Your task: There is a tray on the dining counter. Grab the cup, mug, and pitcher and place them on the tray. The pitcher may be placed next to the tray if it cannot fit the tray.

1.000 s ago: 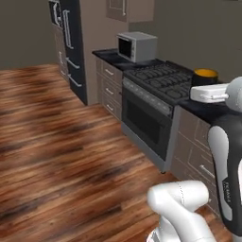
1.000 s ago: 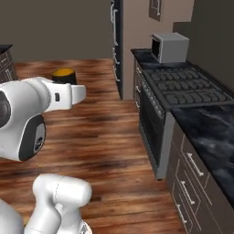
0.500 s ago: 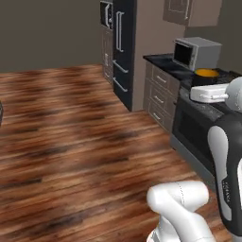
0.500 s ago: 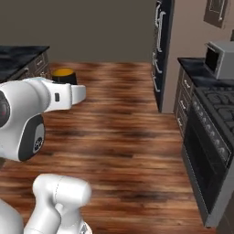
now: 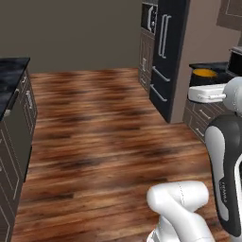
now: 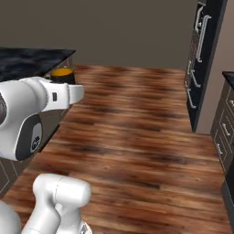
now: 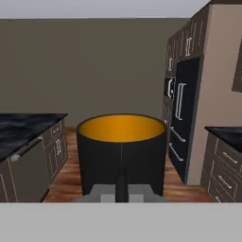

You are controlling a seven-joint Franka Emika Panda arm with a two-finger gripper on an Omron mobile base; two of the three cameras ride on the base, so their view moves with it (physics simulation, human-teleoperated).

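Now I have the mug (image 7: pixel 121 151) in the pincer (image 7: pixel 121 189): its jaws are closed on the handle of the mug, and in the hand view the black body with the orange inside stands upright directly in front of the camera, its mouth facing up. In the left base view I see the orange rim of the mug (image 5: pixel 204 73) just beyond the white hand, raised high in the air above the wooden floor (image 5: pixel 99 137); in the right base view it sits the same way at the end of the arm (image 6: pixel 62 72). The relation that matters for the next move is, in my judgement, the way from the mug to the dining worktop (image 6: pixel 27 61). In the right base view this black marble top lies at the left, just behind the hand, but the carried mug is still out over the floor, well away from its edge. I cannot see the tray on it from here, so I would need the base to turn more toward that worktop before lowering the mug.
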